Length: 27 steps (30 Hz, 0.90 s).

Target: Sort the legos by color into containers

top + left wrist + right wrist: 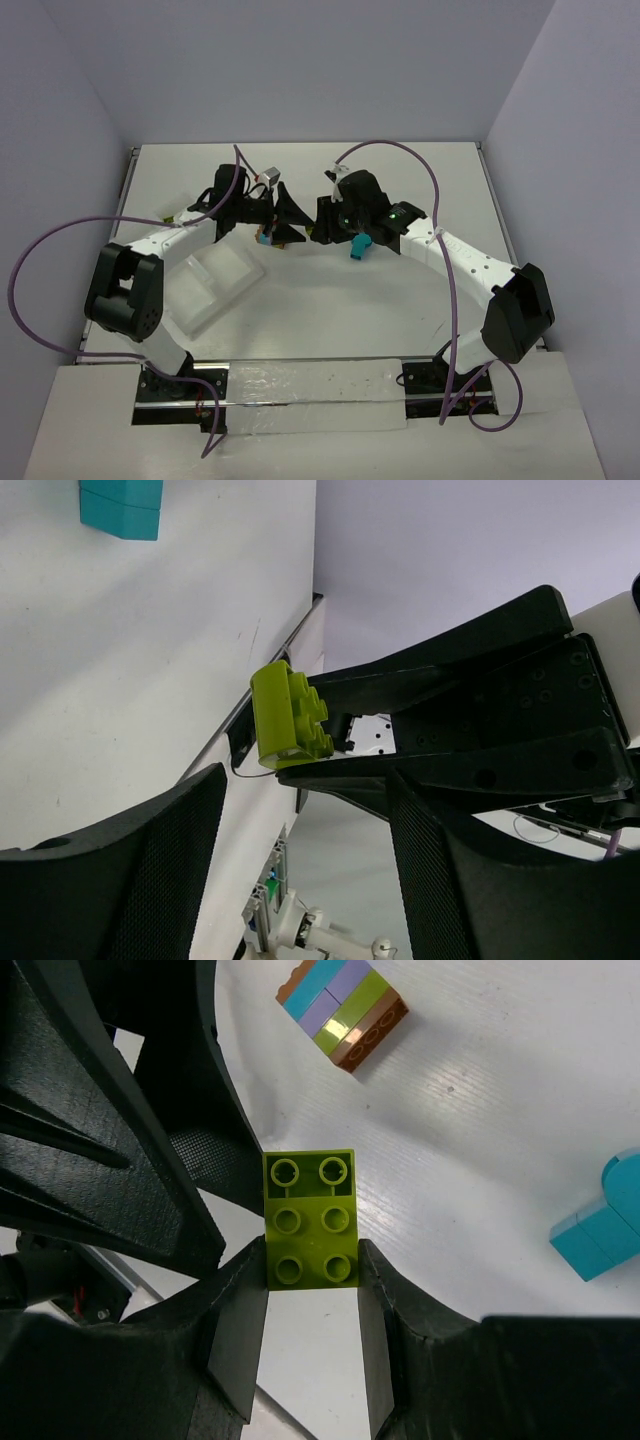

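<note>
My right gripper [310,1260] is shut on a lime green lego [310,1222], pinched by its two long sides with its studs facing the camera. In the left wrist view the same lime lego [290,715] sticks out of the right gripper's black fingers [470,720]. My left gripper [305,800] is open just short of it, with nothing between its fingers. Both grippers meet tip to tip above mid-table [305,222]. A multicoloured stack [343,1012] and a teal lego [605,1225] lie on the table. The clear tray of containers [195,300] sits under the left arm.
The teal lego [360,246] lies just under the right wrist, and the multicoloured stack [265,238] lies below the left gripper. Purple cables loop over both arms. The table's raised rim [305,145] runs along the front.
</note>
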Motion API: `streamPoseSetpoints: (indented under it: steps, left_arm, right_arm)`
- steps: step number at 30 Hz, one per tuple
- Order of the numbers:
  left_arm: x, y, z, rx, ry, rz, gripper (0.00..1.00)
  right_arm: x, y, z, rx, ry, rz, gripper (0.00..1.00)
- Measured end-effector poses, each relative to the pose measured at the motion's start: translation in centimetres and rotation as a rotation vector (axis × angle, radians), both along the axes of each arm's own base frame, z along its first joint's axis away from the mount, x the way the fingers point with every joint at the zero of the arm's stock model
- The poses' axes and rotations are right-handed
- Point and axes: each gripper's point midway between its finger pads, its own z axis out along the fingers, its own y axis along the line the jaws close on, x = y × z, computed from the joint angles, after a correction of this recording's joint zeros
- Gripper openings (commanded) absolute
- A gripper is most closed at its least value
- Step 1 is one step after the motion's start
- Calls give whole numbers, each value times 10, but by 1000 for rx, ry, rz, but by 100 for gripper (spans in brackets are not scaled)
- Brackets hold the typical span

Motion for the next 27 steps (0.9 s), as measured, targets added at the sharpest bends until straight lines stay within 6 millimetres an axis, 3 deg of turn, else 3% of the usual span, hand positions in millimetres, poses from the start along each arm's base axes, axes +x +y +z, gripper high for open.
streamPoseSetpoints:
  steps: [8, 18, 20, 22, 24, 25, 26, 27]
  left_arm:
    - [4, -4, -2, -36, 19, 9, 67]
    - [4, -15, -15, -28, 51, 1, 51]
    - [3, -16, -16, -27, 57, -4, 35]
    - [3, -18, -14, -34, 55, -6, 12]
    - [3, -19, -11, -37, 58, -4, 0]
    - [4, -19, -10, -37, 58, -4, 0]
    - [4, -20, -10, -37, 57, -3, 0]
    - [4, -20, -10, -36, 57, -2, 0]
  right_arm:
    - [2, -3, -1, -14, -10, -6, 0]
    - [-5, 4, 5, 7, -16, 24, 0]
    - [-5, 3, 4, 4, -13, 25, 0]
    - [-6, 2, 3, -4, -12, 27, 0]
    - [-6, 1, 1, -15, -15, 27, 0]
    - [-6, 1, 0, -19, -16, 25, 6]
    - [-5, 0, 0, -20, -18, 23, 21]
    - [-5, 0, 0, -21, -20, 21, 46]
